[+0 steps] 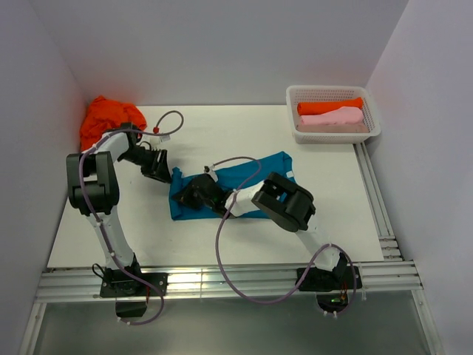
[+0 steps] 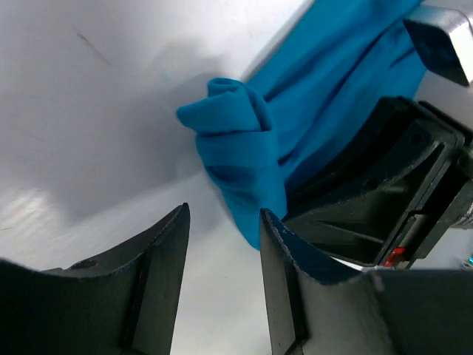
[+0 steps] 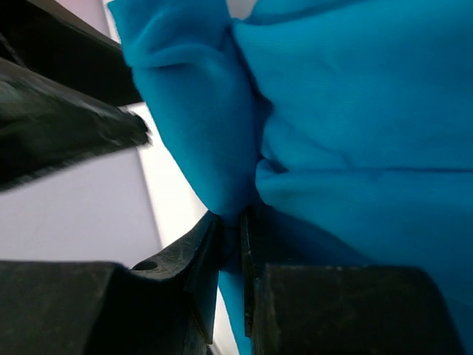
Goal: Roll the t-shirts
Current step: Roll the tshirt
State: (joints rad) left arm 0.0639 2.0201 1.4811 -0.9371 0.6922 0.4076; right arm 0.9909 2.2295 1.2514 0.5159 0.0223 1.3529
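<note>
A teal-blue t-shirt (image 1: 247,183) lies partly folded in the middle of the table. My right gripper (image 1: 183,197) is at its left edge, and the right wrist view shows that gripper (image 3: 230,220) shut on a pinched fold of the teal cloth (image 3: 347,140). My left gripper (image 1: 162,174) hovers at the shirt's far left corner. In the left wrist view it (image 2: 225,211) stands open over bare table, with a bunched teal corner (image 2: 236,140) just ahead and slightly right of its fingers. A crumpled orange t-shirt (image 1: 106,118) lies at the back left.
A white lattice basket (image 1: 303,137) at the back right holds a rolled orange shirt (image 1: 329,106) and a rolled pink one (image 1: 336,118). Metal rails run along the near edge (image 1: 222,281) and the right edge (image 1: 377,200). The right gripper's body (image 2: 384,200) sits close beside my left fingers.
</note>
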